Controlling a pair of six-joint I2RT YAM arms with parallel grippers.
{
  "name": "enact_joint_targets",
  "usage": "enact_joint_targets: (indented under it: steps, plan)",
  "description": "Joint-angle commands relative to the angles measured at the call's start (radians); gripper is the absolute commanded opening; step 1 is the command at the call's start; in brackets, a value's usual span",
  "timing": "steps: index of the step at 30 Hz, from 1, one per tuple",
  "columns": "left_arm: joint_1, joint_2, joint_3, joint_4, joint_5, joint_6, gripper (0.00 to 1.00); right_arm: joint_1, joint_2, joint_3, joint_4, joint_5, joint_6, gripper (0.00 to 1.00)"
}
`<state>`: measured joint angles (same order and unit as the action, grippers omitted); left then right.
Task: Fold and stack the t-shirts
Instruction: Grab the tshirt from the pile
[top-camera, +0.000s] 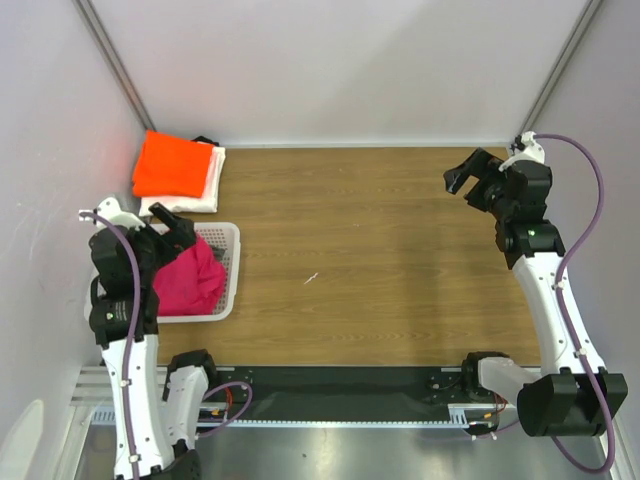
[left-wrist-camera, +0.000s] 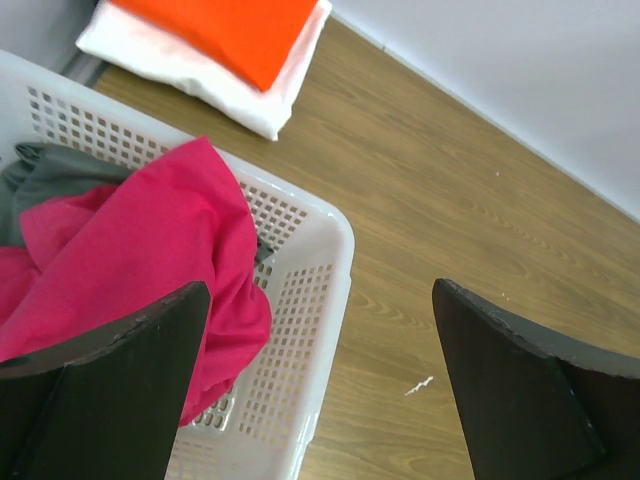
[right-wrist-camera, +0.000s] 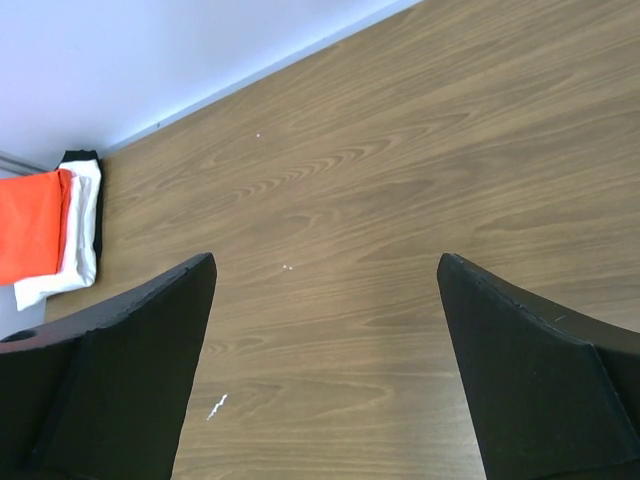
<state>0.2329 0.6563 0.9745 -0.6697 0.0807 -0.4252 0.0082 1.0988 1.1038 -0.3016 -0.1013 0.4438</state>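
**Pink tee waits in the basket; both hands open and empty**

The left hand (left-wrist-camera: 321, 285) hovers with its jaws spread wide and nothing between them, over the right-hand wall of the white lattice basket (left-wrist-camera: 315, 270). The basket sits at nine o'clock on the worktop (top-camera: 380, 260). The magenta-pink t-shirt (left-wrist-camera: 150, 240) lies crumpled inside, heaped against that wall, with a grey cloth (left-wrist-camera: 50, 170) touching it.

Just beyond the basket, at ten o'clock, the folded orange t-shirt (top-camera: 175, 165) rests on the folded white t-shirt (top-camera: 185, 202).

The step in hand looks like fetching the pink tee. The next move calls for a descent toward eight o'clock in the wrist view, a pinch on an upper fold, then a lift clear of the basket wall. The grey cloth may come along.

The right hand (top-camera: 475, 180), at two o'clock, is equally open and empty, well apart from all the cloth.
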Motion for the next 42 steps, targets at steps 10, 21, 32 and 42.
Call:
enact_joint_targets:
  steps: [10,21,32,42]
  plan:
    - [-0.009,0.210,0.300,-0.218,-0.134,0.013,1.00,-0.001,-0.008,0.010,-0.041,0.031,-0.027,1.00]
    - [-0.007,0.334,0.021,-0.111,-0.226,-0.112,1.00,-0.033,0.010,-0.053,-0.087,0.022,0.033,1.00]
    - [0.008,0.552,-0.167,0.079,-0.349,-0.208,0.96,-0.039,-0.062,-0.139,-0.082,0.037,0.064,1.00]
    - [0.006,0.522,-0.142,0.056,-0.401,-0.216,0.00,-0.050,-0.073,-0.114,-0.096,0.046,0.042,1.00]
